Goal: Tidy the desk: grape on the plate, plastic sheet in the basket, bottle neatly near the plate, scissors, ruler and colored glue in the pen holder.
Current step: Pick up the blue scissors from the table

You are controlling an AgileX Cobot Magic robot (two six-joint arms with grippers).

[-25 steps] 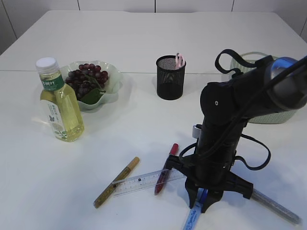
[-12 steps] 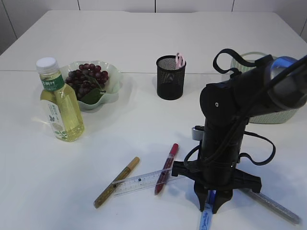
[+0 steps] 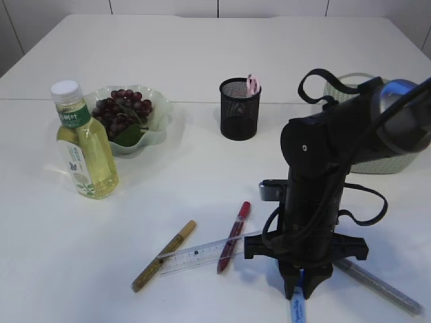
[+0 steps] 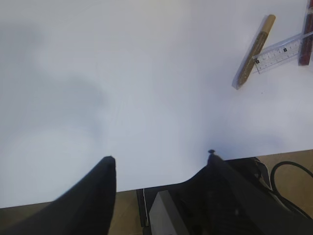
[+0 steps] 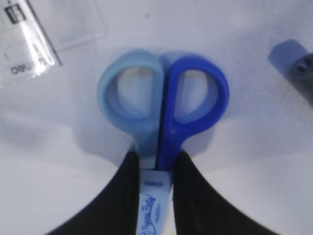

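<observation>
Right gripper (image 5: 156, 169) pinches glossy blue plastic-handled scissors (image 5: 161, 105) on smooth white table (image 3: 202, 60)

Lab-style tabletop setup: plain white surface (image 3: 202, 60) fills frame, white panel wall along top edge, staged desk items.

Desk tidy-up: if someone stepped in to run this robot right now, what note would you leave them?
Right gripper: shut on the blue-handled scissors, low at the desk's front edge.
Left gripper: open, empty, over bare white desk.
Done: dark grapes on the pale green plate; yellow-green drink bottle upright beside it.
Left: scissors, clear ruler, gold glue pen, red glue pen and silver glue pen go into the black mesh pen holder. Plastic sheet: cannot tell; green basket is mostly hidden.
</observation>
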